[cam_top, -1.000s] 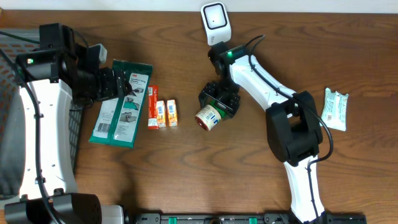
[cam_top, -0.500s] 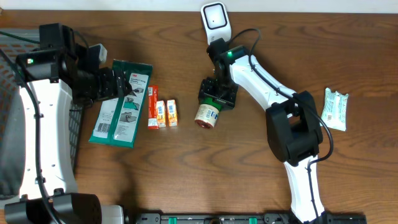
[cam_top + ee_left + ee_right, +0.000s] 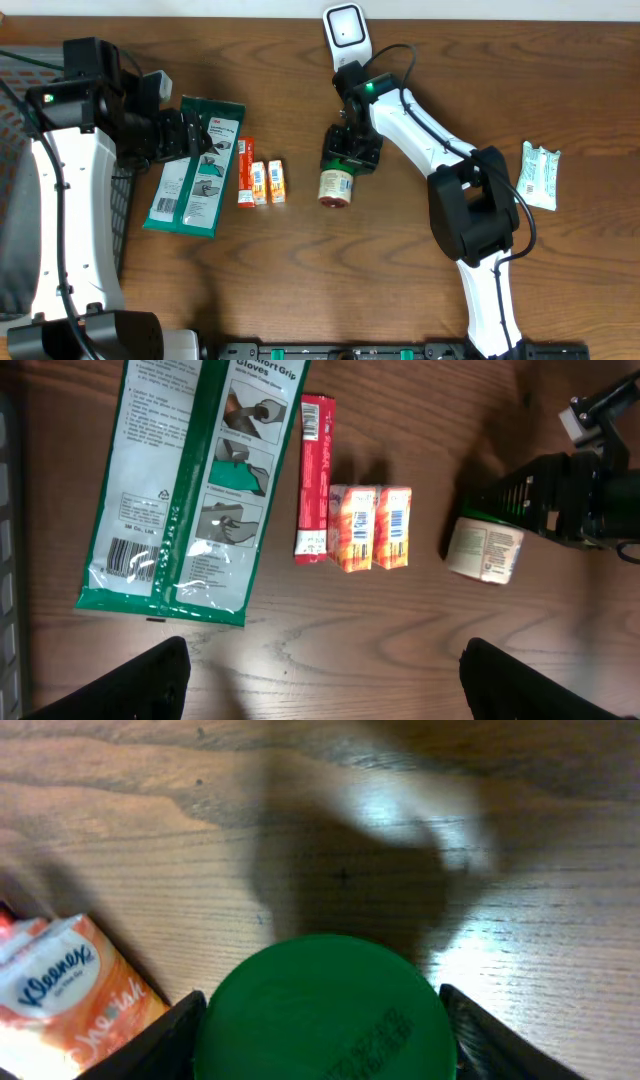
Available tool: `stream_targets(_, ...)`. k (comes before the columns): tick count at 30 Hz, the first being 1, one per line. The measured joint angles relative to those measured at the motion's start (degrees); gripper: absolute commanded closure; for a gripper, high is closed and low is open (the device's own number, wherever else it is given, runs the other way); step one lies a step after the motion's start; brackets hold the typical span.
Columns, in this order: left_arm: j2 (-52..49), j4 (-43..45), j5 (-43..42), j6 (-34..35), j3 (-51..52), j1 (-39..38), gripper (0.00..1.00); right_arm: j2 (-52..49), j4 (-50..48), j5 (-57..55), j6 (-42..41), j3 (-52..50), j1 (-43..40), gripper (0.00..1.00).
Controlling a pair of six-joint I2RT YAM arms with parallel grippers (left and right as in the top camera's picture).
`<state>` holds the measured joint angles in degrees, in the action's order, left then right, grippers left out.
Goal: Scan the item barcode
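The jar (image 3: 335, 187) lies on the bench (image 3: 300, 280), apart from the scanner (image 3: 345, 30), so scanning seems not done. Right jaws flank its green lid (image 3: 320, 1010), grip unclear; left jaws are spread

The overhead camera looks straight down from high above the wooden bench (image 3: 400, 280) and takes in its full width, with the scanner (image 3: 346, 35) at 12 o'clock. The left wrist camera also faces down, from middle height, its own fingers (image 3: 130, 685) at 7 and 5 o'clock. It shares the glove packet (image 3: 190, 480), the orange Kleenex packs (image 3: 352, 528) and the green-lidded jar (image 3: 485, 550) with the overhead. The right wrist camera sits very close above that jar's lid (image 3: 322, 1010), which fills 6 o'clock. One of those packs shows at 8 o'clock, so jar and pack appear in all three views.
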<state>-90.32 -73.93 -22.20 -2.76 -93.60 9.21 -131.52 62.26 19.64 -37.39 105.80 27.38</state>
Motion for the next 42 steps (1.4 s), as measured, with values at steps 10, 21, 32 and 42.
stream_targets(10,0.0,0.0,0.0,0.0,0.0,0.0,0.13,0.11,0.09,0.98,6.16,0.0,0.0,0.49)
stream_targets(21,0.0,0.0,0.02,0.0,0.0,0.0,0.13,12.22,1.62,-9.64,8.96,-0.22,1.38,0.54)
stream_targets(32,0.0,0.02,0.0,0.0,0.0,0.0,0.13,17.9,2.32,-33.27,6.1,-0.63,13.29,0.52)
stream_targets(42,0.0,0.0,0.0,0.0,0.0,0.0,0.13,17.2,-4.7,-44.22,4.31,-7.98,18.56,0.53)
